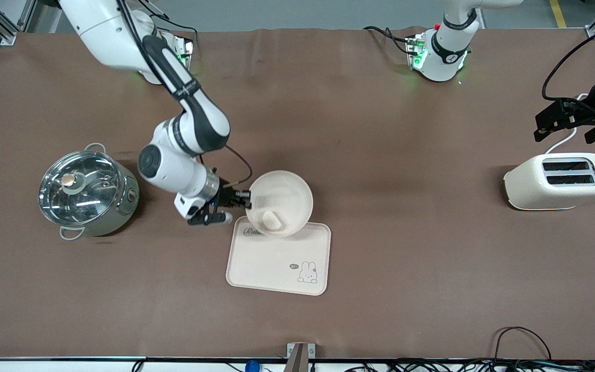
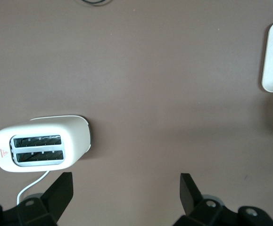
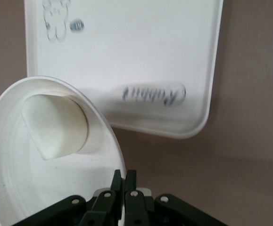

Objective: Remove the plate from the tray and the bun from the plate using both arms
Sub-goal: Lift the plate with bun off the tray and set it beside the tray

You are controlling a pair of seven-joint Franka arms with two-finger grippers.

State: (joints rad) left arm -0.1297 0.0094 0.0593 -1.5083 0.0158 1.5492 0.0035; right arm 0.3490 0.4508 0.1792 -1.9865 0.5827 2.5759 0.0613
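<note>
Toward the right arm's end sits a lidded steel pot (image 1: 87,192). Beside it the right gripper (image 1: 243,199) has its fingers pinched shut on the rim of the plate (image 1: 280,199), tilted up over the tray (image 1: 277,263) edge, the bun (image 1: 271,221) lying at its low side. I'd level it before carrying, or the bun may roll. By the toaster (image 1: 558,181), the left gripper (image 2: 126,190) waits above the table, fingers spread.

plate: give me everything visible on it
The plate is round, shallow, plain cream, with a raised rim; it looks like matte ceramic or plastic. The right gripper has its jaws shut on the rim. It is tilted, overlapping the tray at the corner with the script. The bun lies in its lower part.
</note>
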